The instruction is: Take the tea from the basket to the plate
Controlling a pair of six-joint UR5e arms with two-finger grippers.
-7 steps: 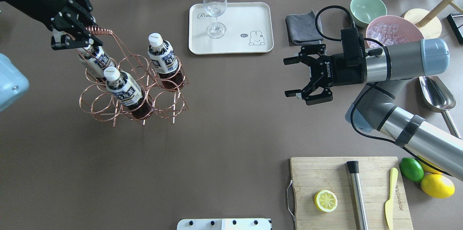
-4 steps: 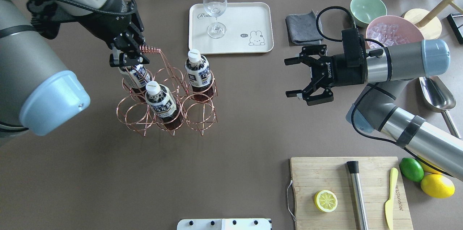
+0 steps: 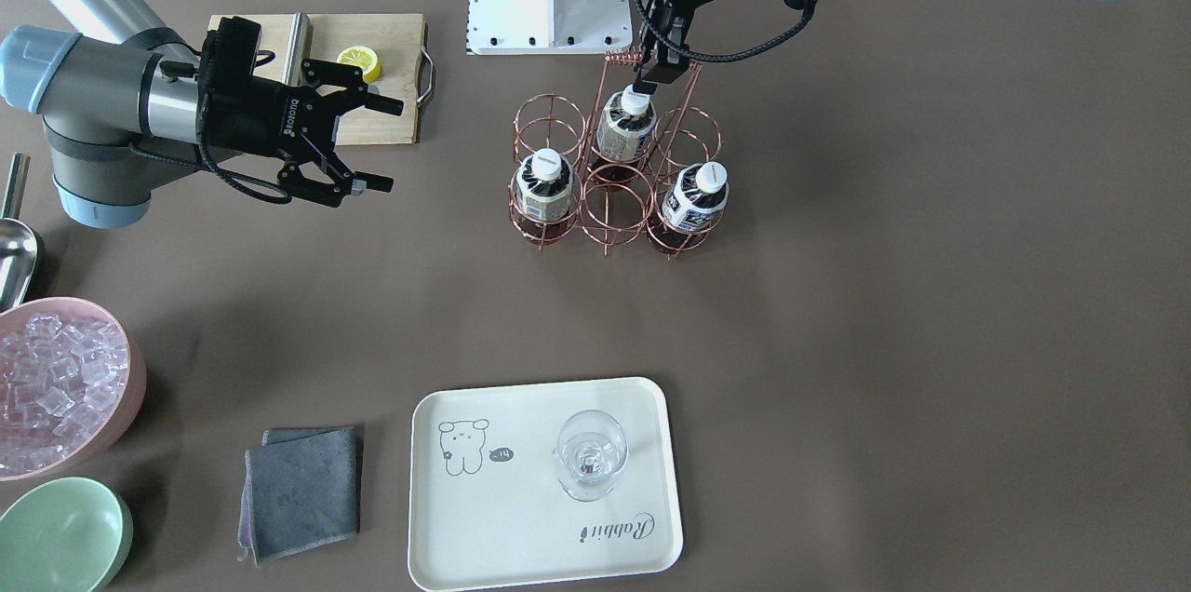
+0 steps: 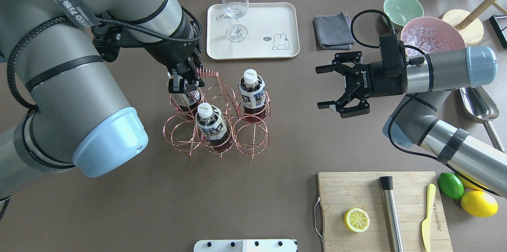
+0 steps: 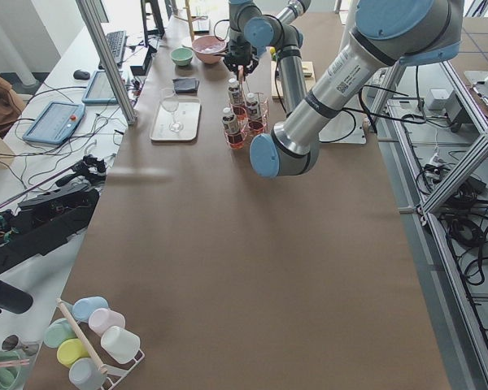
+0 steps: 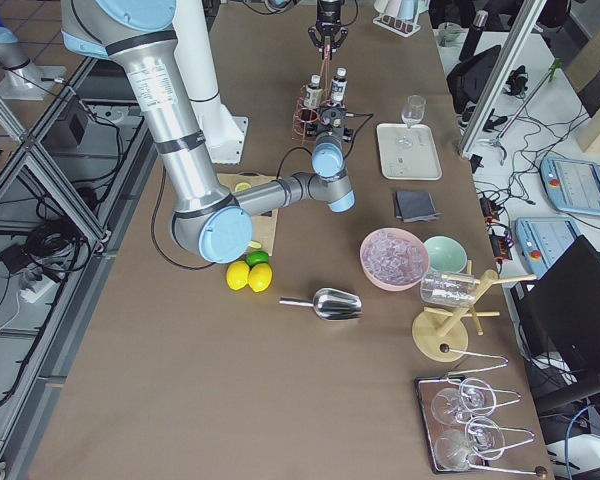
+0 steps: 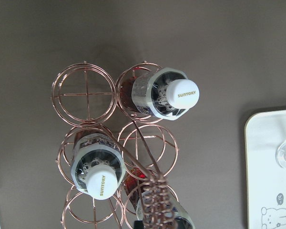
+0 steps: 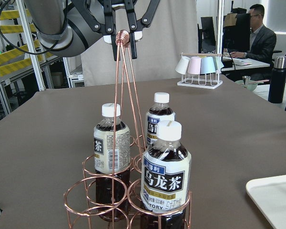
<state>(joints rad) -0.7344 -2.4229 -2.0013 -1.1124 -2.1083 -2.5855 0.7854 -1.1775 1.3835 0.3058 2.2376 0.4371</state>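
The copper wire basket (image 4: 180, 133) sits mid-table and holds three tea bottles (image 4: 252, 91) (image 4: 210, 125), the third half hidden under my left gripper (image 4: 186, 79). That gripper is shut on the coiled top of the basket's handle (image 8: 123, 36). I cannot tell whether the basket rests on the table or hangs just above it. The bottles also show in the front view (image 3: 540, 187). The cream plate (image 4: 269, 18) lies behind the basket with a stemmed glass (image 4: 235, 10) on it. My right gripper (image 4: 319, 87) is open and empty, to the right of the basket and pointing at it.
A grey cloth (image 4: 332, 30), a green bowl (image 4: 403, 8) and a pink bowl of ice (image 4: 431, 34) sit at the back right. A metal scoop (image 4: 479, 103) lies at the right. A cutting board (image 4: 356, 188) with a lemon half, a muddler and a knife is at the front right.
My left arm has carried the basket with its three bottles to the right, from the table's left part to below the plate. My right gripper has shifted slightly and stays open.
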